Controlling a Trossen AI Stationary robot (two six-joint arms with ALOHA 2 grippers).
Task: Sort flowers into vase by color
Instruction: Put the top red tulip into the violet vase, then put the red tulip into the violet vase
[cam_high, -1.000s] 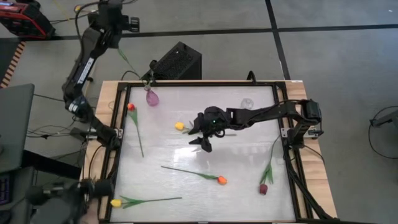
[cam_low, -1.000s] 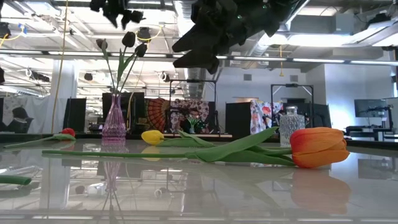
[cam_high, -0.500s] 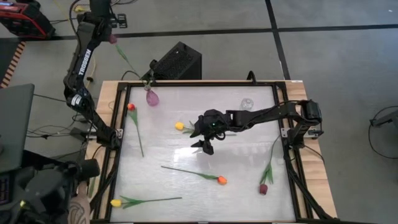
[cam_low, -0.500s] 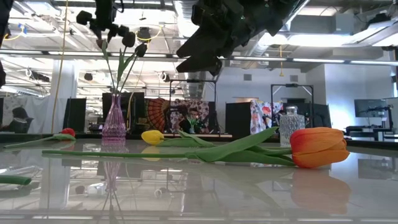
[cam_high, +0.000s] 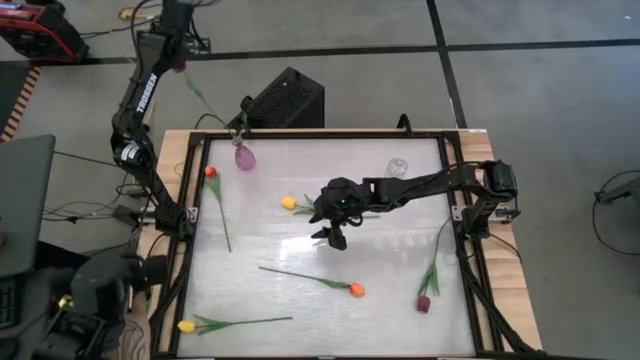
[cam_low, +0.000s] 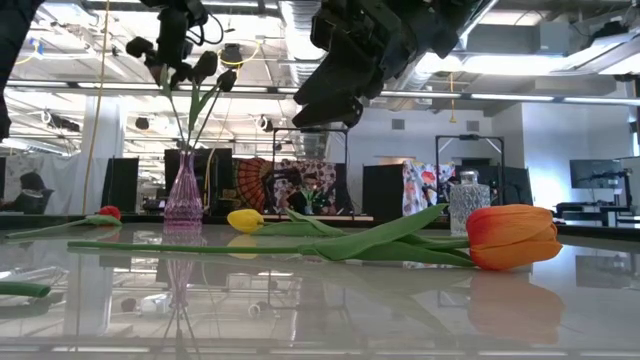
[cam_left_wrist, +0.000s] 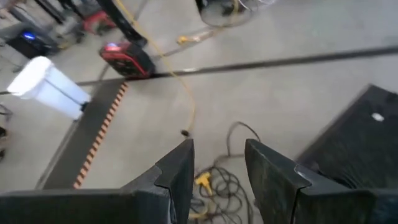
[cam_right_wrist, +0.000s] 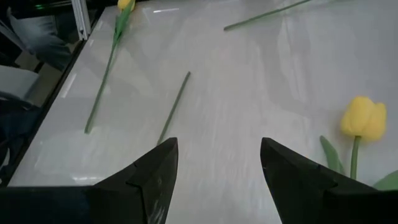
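A purple vase stands near the table's far left corner. Dark maroon tulips stick up out of its neck, and one long stem leans out past the far edge. My left gripper hangs open close by their blooms, beyond that corner, with nothing between its fingers. My right gripper hovers open over the table's middle. It is just right of a yellow tulip lying flat. Also flat on the table are a red tulip, an orange one, a maroon one and a second yellow one.
A clear glass vase stands at the far side, right of centre. A black box sits on the floor behind the far edge. A black frame rims the table. Bare tabletop lies between the flowers.
My left arm has moved down and a little to the left, beyond the purple vase. My right gripper has edged slightly toward the table's right and near edges. The flowers on the table have not moved.
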